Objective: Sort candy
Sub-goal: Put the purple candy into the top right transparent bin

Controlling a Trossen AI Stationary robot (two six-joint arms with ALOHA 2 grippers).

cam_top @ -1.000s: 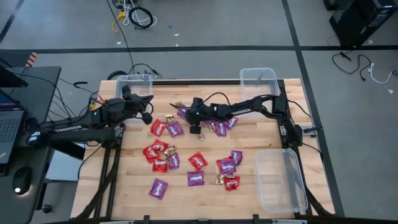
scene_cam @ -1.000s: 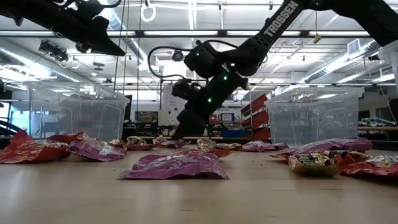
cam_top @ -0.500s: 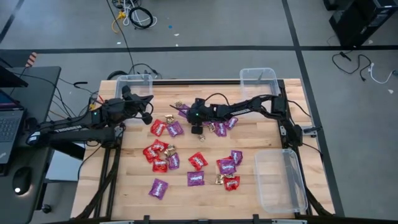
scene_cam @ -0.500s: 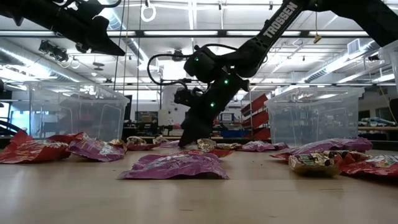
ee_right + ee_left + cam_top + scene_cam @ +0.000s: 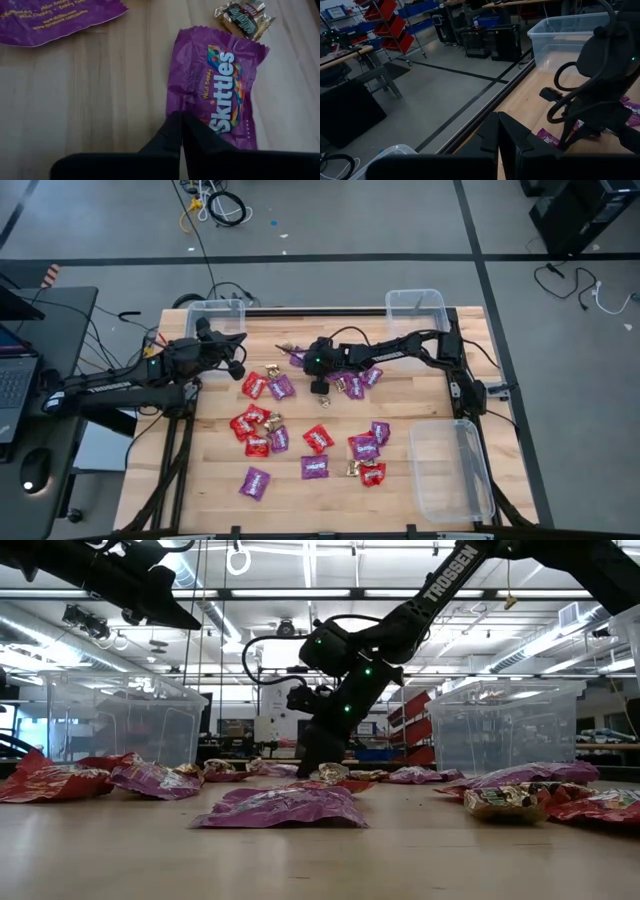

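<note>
1. In the right wrist view, the right gripper (image 5: 181,131) was seen with its fingers pressed together at the edge of a purple Skittles packet (image 5: 215,85) lying flat on the wooden table (image 5: 115,95). Whether the wrapper edge was actually pinched could not be told.
2. "Skittles" and "Wild Berry" were read on that packet. A second purple packet (image 5: 55,17) bore small print too fine to read. A gold foil-wrapped piece (image 5: 243,17) lay just beside the Skittles packet.
3. The packet was judged light, thin, crinkly and slippery; a crimped end seam was judged the best place to pinch it.
4. In the high view, the remaining candy was seen scattered over the table, red packets (image 5: 254,385) among purple ones.
5. The left gripper (image 5: 237,367) was held shut and empty above the table's left side.
6. "TROSSEN" was read on the right arm (image 5: 450,572) in the low view.
7. Clear plastic bins (image 5: 418,305) stood at the far edge.
</note>
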